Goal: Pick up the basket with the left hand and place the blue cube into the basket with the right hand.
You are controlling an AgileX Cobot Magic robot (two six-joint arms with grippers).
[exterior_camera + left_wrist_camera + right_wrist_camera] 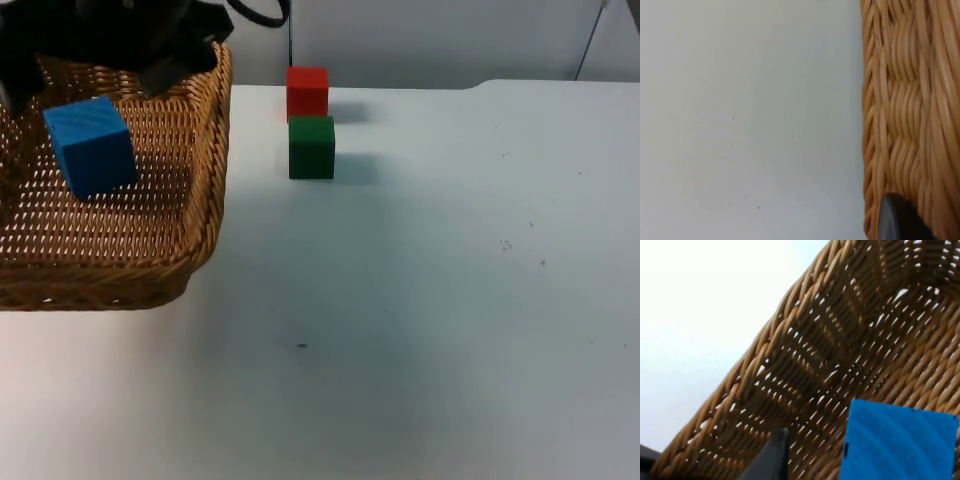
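The white counter (pixel 450 330) carries at its left edge the wicker basket (pixel 190 220), its rim clamped by the left hand (pixel 900 220), with the blue cube (pixel 90 145) lying loose inside, near the right hand (pixel 772 455), fingers apart, while 2 cubes, green (pixel 311 147) and red (pixel 307 92), stand close together near the far edge.

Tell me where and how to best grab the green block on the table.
Grip the green block by its left and right faces, claw coming straight down from above. Its top is open and both sides look free, while the red block sits close behind, crowding the back face.
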